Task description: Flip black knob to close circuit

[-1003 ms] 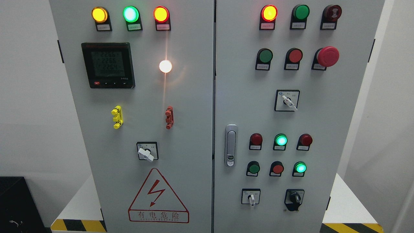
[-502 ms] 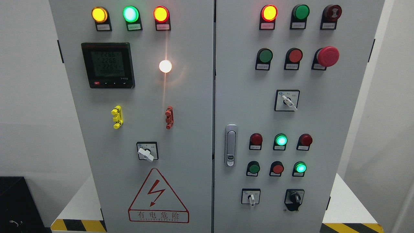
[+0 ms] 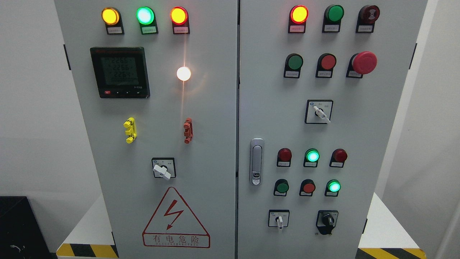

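Nothing is shifting between the earlier frames and this one: the grey cabinet [image 3: 215, 108] is standing front-on with its lamps glowing as before, and neither robot hand is entering the head view, so whether the fingers are spread or curled cannot be told. Reading across from the left door, the digital meter [image 3: 119, 72] is showing near the upper left corner, a white selector switch [image 3: 163, 168] is sitting low on that door above the red warning triangle [image 3: 175, 217], and the silver door handle [image 3: 255, 162] is running down the left edge of the right door. Farther right, a second white selector [image 3: 279, 218] is sitting near the bottom edge, and just beside it the black knob [image 3: 327, 219], the task's target, is waiting untouched near the right door's lower right corner, its pointer seemingly standing upright. Doing the step well likely means bringing a hand in low, pinching only that knob's grip, turning it firmly to its next stop, and staying clear of the neighbouring white selector and the green lamp [image 3: 334, 186] above. No containers are appearing anywhere in view.
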You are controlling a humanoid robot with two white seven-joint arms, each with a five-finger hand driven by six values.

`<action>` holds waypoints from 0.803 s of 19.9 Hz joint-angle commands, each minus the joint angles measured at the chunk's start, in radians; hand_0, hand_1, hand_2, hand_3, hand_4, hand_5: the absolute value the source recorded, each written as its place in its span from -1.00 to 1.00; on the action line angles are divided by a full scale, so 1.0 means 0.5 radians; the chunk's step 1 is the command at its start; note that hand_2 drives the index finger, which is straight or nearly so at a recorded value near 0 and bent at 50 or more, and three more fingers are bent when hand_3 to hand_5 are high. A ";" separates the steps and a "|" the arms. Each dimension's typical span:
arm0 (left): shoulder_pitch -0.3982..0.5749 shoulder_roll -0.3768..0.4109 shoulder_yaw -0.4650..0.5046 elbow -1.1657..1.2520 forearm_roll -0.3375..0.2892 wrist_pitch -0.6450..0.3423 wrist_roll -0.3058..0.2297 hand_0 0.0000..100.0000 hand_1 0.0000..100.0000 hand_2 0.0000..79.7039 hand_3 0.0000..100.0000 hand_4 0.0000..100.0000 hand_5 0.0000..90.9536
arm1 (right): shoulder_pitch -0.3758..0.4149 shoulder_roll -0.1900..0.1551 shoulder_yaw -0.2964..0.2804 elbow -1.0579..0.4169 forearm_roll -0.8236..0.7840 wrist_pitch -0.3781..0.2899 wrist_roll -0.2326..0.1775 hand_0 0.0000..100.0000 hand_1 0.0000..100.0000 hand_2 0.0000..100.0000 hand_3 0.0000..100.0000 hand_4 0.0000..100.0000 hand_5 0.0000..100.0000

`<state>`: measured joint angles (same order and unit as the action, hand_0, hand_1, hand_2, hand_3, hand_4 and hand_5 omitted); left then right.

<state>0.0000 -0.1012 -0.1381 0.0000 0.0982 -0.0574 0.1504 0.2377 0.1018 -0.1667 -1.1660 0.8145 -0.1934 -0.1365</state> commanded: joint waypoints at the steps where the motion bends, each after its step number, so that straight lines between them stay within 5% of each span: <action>1: 0.046 0.000 0.000 -0.058 0.000 0.001 0.000 -0.76 0.11 -1.00 -1.00 -1.00 -1.00 | -0.040 0.020 0.024 -0.386 0.169 0.064 -0.040 -1.00 -1.00 0.51 0.98 0.73 0.80; 16: 0.046 0.000 0.000 -0.058 0.000 0.001 0.000 -0.76 0.11 -1.00 -1.00 -1.00 -1.00 | -0.356 0.020 0.027 -0.705 0.503 0.325 -0.040 -1.00 -1.00 0.69 1.00 0.92 0.99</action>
<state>0.0000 -0.1012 -0.1381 0.0000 0.0982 -0.0574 0.1503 0.1221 0.1092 -0.1567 -1.3960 0.9933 -0.0509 -0.1600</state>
